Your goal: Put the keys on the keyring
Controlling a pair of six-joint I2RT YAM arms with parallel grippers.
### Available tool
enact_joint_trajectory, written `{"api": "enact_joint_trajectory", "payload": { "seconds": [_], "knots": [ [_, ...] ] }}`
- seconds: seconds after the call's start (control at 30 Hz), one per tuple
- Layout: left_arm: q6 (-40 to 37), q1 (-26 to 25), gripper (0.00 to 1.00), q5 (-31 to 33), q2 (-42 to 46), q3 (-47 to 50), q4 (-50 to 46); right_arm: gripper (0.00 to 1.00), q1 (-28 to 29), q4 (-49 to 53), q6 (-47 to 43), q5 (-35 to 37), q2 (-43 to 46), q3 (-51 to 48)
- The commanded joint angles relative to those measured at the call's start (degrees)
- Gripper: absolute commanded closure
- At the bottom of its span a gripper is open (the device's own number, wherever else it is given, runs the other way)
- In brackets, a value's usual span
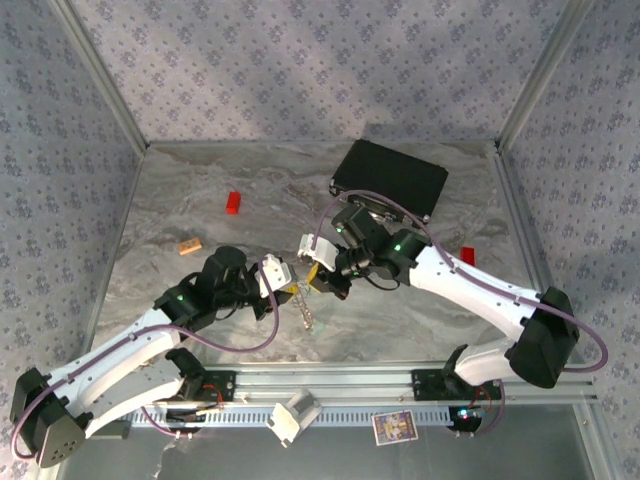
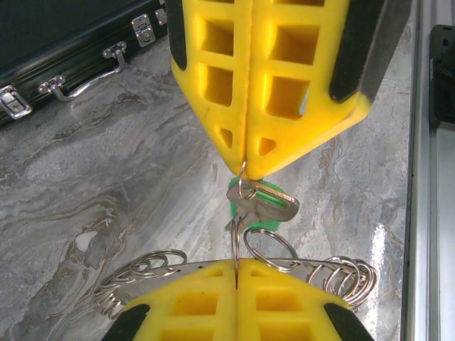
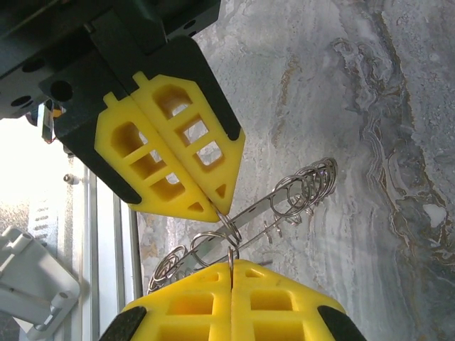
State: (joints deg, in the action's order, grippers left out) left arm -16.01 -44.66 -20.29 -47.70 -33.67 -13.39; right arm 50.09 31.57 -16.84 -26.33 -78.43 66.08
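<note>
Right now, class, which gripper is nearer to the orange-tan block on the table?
Left. The left gripper, shut on the keyring, sits to the right of the orange-tan block; the right gripper, holding the keys, meets it from farther right.

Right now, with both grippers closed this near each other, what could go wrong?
The right gripper holds the dangling key only at its very tips; a slip would likely drop it.
The left gripper pinches the keyring by its thin edge, so it could twist.
The two grippers' tips nearly meet and might collide.
</note>
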Motion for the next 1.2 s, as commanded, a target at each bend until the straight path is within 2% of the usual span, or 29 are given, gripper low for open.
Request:
{"api": "enact_joint_trajectory", "payload": {
  "seconds": [0.0, 0.13, 0.67, 1.17],
  "knots": [
    [-0.61, -0.16, 1.00, -1.01, 0.36, -0.08, 2.38, 1.00, 0.41, -1.00, 2.08, -1.84, 2.20, -0.64],
    [-0.69, -0.16, 1.00, -1.06, 0.47, -0.08, 2.51, 1.00, 0.36, -1.82, 1.19, -2.83, 3.18, -2.54],
    [-0.75, -0.16, 1.00, -1.41, 0.44, -0.17, 2.30, 1.00, 0.98, -1.24, 1.64, -3.73, -0.89, 0.62],
    [-1.13, -0.11, 1.00, -2.45, 0.50, -0.16, 2.32, 1.00, 0.71, -3.25, 3.02, -0.14, -1.67, 0.28]
  ]
}}
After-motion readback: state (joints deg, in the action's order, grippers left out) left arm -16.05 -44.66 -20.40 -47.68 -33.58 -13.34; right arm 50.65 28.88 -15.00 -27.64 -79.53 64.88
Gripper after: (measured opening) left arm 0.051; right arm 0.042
